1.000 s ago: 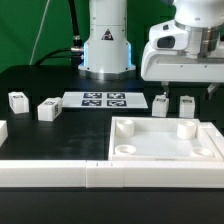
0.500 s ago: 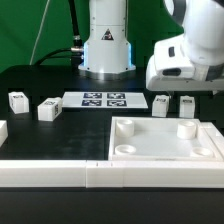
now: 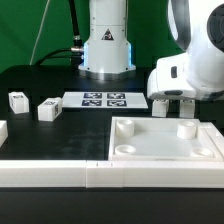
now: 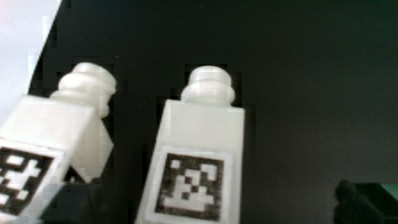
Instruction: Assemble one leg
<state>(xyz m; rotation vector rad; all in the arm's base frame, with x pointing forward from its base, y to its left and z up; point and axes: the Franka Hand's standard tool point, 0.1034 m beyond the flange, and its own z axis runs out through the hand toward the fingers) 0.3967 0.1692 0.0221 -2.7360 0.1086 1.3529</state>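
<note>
gripper (image 3: 172, 100) hangs low over two legs, near worktop's far edge on the exterior view's right. jaws apart. leg (image 4: 201, 140) and twin (image 4: 59, 130) upright on worktop, just beside each other, apart, just behind tray (image 3: 200, 150).

progress: judged barely begun. no leg stands in tray; grasp, carry, insert all left.

wrist view alone shows pegs and tags close up. exterior view alone shows tray, whole marker board (image 3: 105, 98), spare leg (image 3: 17, 100) and another spare (image 3: 47, 110) toward left edge.
</note>
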